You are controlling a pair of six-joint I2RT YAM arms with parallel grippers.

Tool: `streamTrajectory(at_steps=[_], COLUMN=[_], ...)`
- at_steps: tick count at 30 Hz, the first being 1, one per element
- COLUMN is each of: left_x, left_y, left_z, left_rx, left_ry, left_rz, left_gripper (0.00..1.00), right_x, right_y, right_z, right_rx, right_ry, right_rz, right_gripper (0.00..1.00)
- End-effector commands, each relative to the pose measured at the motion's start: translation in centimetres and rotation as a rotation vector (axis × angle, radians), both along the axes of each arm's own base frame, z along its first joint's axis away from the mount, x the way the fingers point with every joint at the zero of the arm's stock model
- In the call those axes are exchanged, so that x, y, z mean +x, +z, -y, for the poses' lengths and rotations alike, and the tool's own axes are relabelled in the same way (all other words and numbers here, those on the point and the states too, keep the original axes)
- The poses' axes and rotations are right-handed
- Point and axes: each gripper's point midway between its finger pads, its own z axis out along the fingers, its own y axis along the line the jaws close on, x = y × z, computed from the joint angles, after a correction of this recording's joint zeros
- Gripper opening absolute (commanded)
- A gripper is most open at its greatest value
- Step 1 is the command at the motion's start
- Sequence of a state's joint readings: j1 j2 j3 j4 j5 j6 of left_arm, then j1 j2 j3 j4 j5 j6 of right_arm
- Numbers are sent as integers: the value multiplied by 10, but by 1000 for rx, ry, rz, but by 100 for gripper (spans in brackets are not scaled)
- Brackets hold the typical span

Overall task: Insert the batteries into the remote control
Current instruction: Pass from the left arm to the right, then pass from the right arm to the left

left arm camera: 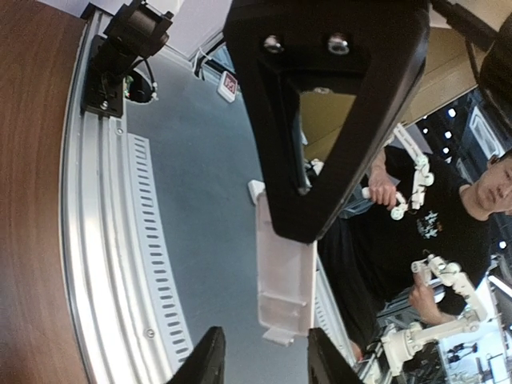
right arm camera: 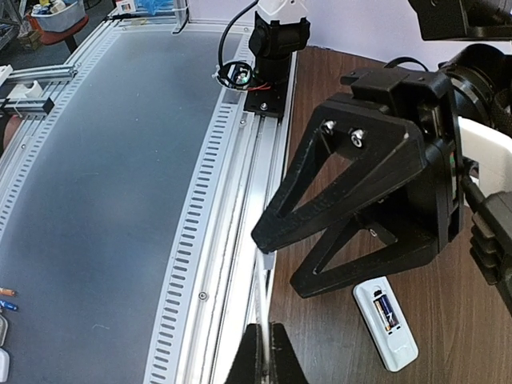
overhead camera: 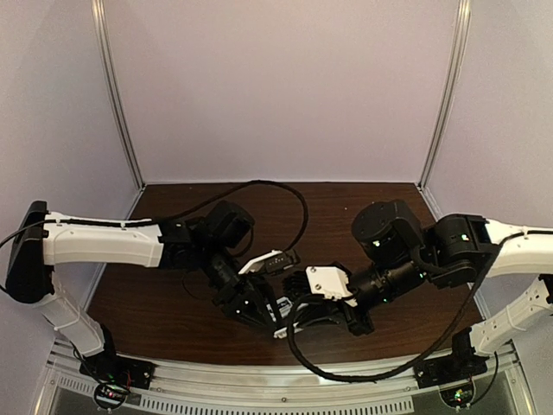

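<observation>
The remote control point(right arm camera: 386, 322) lies back up on the brown table, and the batteries point(right arm camera: 386, 310) sit in its open recess, showing gold and dark blue. In the top view the remote control point(overhead camera: 263, 262) lies just behind the two grippers. My right gripper point(right arm camera: 266, 352) is shut on a thin white cover strip point(right arm camera: 261, 304), seen edge-on. My left gripper point(left arm camera: 268, 356) is open. The free end of the cover strip point(left arm camera: 284, 276) hangs between its fingertips point(left arm camera: 210, 358) without touching them. Both grippers meet above the table's near edge, left gripper point(overhead camera: 259, 316) beside right gripper point(overhead camera: 289, 324).
A slotted aluminium rail point(right arm camera: 208, 240) runs along the table's near edge, with the left arm's base point(right arm camera: 272, 48) bolted on it. Beyond the rail is a grey surface point(right arm camera: 88, 176) with two small sticks, orange and blue point(right arm camera: 6, 298). A black cable point(overhead camera: 285, 194) loops over the table.
</observation>
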State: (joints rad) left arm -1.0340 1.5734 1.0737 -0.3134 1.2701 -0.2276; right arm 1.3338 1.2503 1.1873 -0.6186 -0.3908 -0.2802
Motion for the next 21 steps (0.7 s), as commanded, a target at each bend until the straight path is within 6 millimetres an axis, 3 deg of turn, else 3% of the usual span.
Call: streamTrajectory(at_steps=[1,4,7,12,16,21], left_x=[20,48,80,127,133,132], left_y=[21,35,47,57,69,44], left_z=[6,0,-9,-44,-74,-79], left_rx=[-73,-104,-121,-160,-229,-98], left_ry=[117,267,451,819,974,985], left_rz=[175,275,395,687,868,1095], left_gripper=[54,80,91,90,84,79], right_x=[8,11,21,47,77,89], right_y=[4,6,4,8,3,-19], right_z=[-1,1,4,8,12,3], right_rx=[8,35,52,133,186,166], right_ry=[-72,-112,-161,-255,-345,-345], right_rz=[-16,-52,-111,-305,-513,-742], right_gripper=[0,0,0,0,0,0])
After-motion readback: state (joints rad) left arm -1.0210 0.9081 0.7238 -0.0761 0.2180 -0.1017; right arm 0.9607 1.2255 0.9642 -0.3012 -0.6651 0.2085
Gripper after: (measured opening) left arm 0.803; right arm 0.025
